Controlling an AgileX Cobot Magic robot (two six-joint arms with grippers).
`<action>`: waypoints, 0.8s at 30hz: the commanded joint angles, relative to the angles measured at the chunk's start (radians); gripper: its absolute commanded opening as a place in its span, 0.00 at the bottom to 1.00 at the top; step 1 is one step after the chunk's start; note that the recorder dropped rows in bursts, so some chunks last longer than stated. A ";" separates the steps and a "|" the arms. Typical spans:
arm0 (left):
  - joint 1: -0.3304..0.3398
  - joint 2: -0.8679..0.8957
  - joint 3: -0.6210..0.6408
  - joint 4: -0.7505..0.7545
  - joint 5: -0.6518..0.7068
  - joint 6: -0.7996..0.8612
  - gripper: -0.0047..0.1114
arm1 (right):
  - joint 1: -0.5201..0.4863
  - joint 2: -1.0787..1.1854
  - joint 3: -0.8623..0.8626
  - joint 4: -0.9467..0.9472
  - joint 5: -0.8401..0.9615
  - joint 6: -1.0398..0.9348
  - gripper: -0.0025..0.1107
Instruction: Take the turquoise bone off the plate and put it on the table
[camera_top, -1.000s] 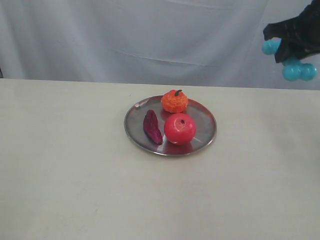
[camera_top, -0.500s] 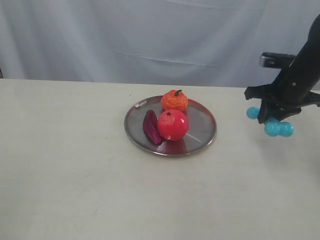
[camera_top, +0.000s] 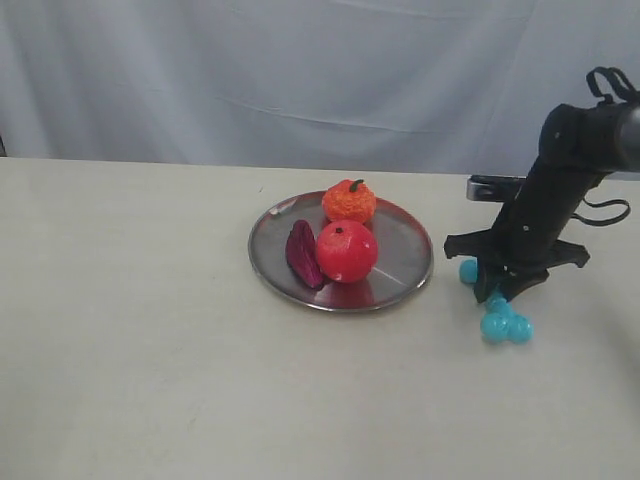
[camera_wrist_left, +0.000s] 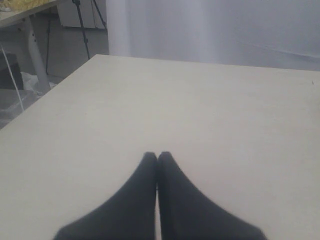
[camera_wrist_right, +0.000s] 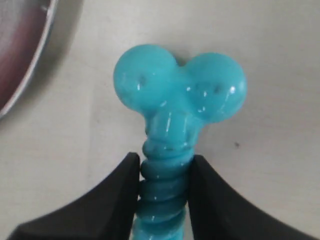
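Observation:
The turquoise bone (camera_top: 503, 322) hangs just right of the silver plate (camera_top: 408, 262), its lower lobes at or barely above the table (camera_top: 150, 350). My right gripper (camera_top: 498, 295) is shut on its ribbed shaft. In the right wrist view the bone (camera_wrist_right: 177, 100) sticks out past the black fingers (camera_wrist_right: 125, 185), with the plate rim (camera_wrist_right: 30, 65) beside it. My left gripper (camera_wrist_left: 157, 156) is shut with nothing in it, over bare tabletop; it does not show in the exterior view.
On the plate sit a red apple (camera_top: 346, 250), an orange toy fruit (camera_top: 349, 202) and a dark purple piece (camera_top: 303, 254). A grey curtain (camera_top: 300, 70) hangs behind the table. The left wrist view shows the table's edge (camera_wrist_left: 50, 85).
My right arm has carried the bone down and leftward from high at the right edge to table level beside the plate. The apple has shifted slightly left on the plate.

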 joint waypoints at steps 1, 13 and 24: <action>0.002 -0.001 0.003 -0.001 -0.005 -0.004 0.04 | 0.022 0.022 0.001 0.011 -0.066 -0.007 0.02; 0.002 -0.001 0.003 -0.001 -0.005 -0.004 0.04 | 0.022 -0.026 -0.001 0.004 -0.023 -0.031 0.44; 0.002 -0.001 0.003 -0.001 -0.005 -0.004 0.04 | 0.029 -0.321 0.012 -0.024 -0.042 -0.015 0.13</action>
